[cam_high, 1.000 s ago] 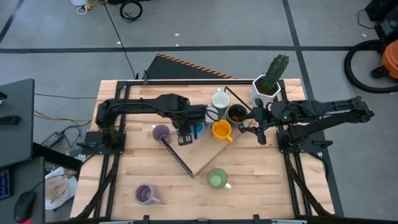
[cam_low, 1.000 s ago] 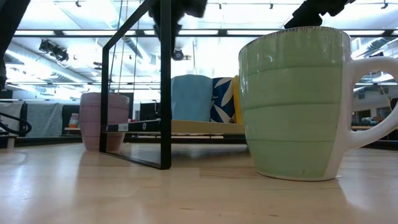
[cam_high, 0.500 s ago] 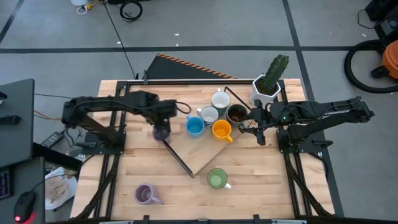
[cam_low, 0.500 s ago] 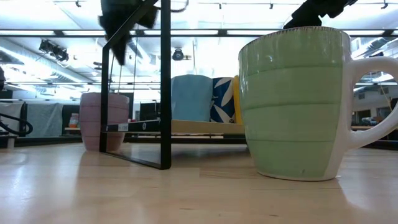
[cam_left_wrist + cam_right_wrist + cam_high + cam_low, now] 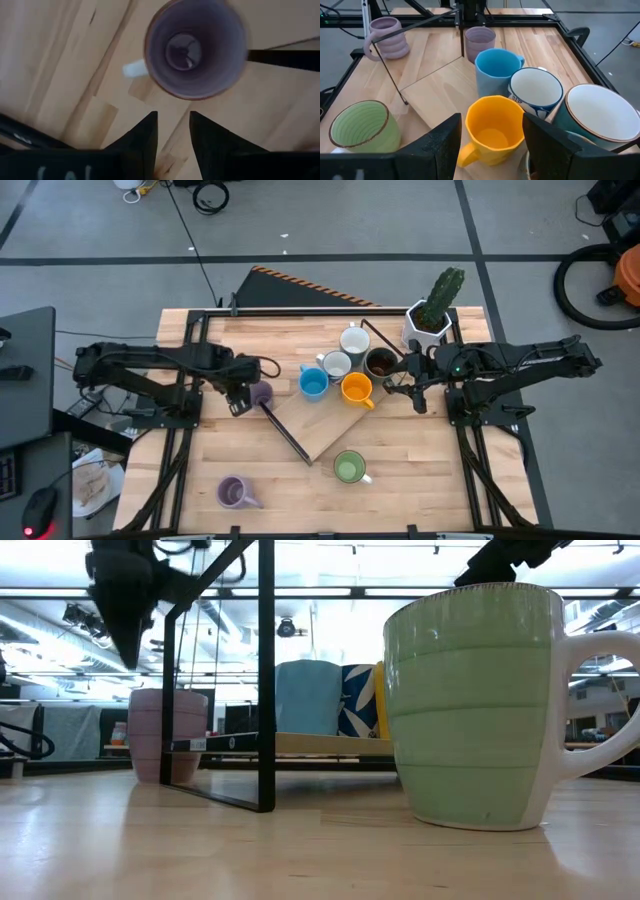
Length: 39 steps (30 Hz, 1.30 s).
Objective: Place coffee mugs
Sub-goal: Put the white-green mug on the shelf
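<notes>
Step in hand, as judged: fetching of the next mug for the group on the wooden board (image 5: 325, 425).

Left pincer (image 5: 238, 402): poised above the bench (image 5: 420, 480), empty, fingers (image 5: 142, 137) parted only narrowly. Directly ahead of and below the fingertips, just beside them in the high view: lilac mug (image 5: 196, 48), upright on the bench, mouth up, pale handle (image 5: 134, 68) turned sideways. Thin black frame bar (image 5: 285, 430) close beside this mug on its far side.

Right pincer (image 5: 398, 387): waiting at the other edge of the group, fingers (image 5: 442, 142) set wide apart, nothing held. Orange mug (image 5: 492, 130) standing in the gap just ahead of them. Beyond it: blue mug (image 5: 496, 71), white mug with blue pattern (image 5: 535, 92), larger pale mug (image 5: 600, 117). Dark brown mug (image 5: 379, 363) just beside this pincer in the high view.

Well away from both pincers, still loose on the bench: green mug (image 5: 349, 468) and a second lilac mug (image 5: 234, 493).

Next move, as judged: wider opening of the left fingers, descent so that the rim wall falls between them, avoidance of handle and black bar, firm closure, then lift and carriage toward the board. Risk: tipping of the mug through an off-centre pinch.
</notes>
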Each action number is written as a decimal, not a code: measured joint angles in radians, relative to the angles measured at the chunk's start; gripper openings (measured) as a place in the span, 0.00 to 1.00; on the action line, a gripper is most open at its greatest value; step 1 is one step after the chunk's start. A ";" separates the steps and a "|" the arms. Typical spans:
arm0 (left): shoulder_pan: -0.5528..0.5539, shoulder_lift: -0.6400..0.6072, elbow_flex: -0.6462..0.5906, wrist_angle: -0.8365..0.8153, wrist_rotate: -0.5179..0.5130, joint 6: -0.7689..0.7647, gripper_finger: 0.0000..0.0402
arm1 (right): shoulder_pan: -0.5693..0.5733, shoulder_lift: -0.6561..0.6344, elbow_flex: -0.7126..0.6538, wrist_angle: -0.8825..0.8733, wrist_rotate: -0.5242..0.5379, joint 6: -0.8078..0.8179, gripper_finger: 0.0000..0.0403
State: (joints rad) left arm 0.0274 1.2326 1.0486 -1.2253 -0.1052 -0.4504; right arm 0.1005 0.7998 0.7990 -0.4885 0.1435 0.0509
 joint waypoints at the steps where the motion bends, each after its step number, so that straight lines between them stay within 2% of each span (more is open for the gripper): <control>1: 0.000 0.001 -0.016 0.002 0.003 -0.007 0.30 | 0.000 0.000 0.000 -0.001 -0.004 -0.002 0.54; 7: -0.003 0.002 -0.032 0.001 0.011 0.000 0.30 | 0.000 0.029 0.000 -0.002 -0.007 -0.002 0.53; 11: -0.001 -0.033 -0.024 0.034 -0.073 0.061 0.30 | 0.000 0.090 0.000 0.007 -0.007 -0.002 0.51; 20: 0.038 -0.134 -0.024 0.346 -0.299 0.314 0.30 | 0.026 0.224 0.094 0.014 -0.001 0.053 0.49; 24: 0.038 -0.156 -0.025 0.490 -0.334 0.416 0.30 | 0.049 0.249 0.138 -0.008 0.022 0.113 0.48; 30: 0.037 -0.204 -0.168 0.749 -0.335 0.515 0.29 | 0.107 0.320 0.210 -0.081 0.062 0.244 0.48; 39: 0.022 -0.351 -0.354 1.059 -0.334 0.541 0.29 | 0.225 0.456 0.322 -0.178 0.111 0.412 0.48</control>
State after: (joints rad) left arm 0.0493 0.8819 0.6949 -0.1665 -0.4392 0.0909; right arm 0.3257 1.2563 1.1208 -0.6668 0.2543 0.4631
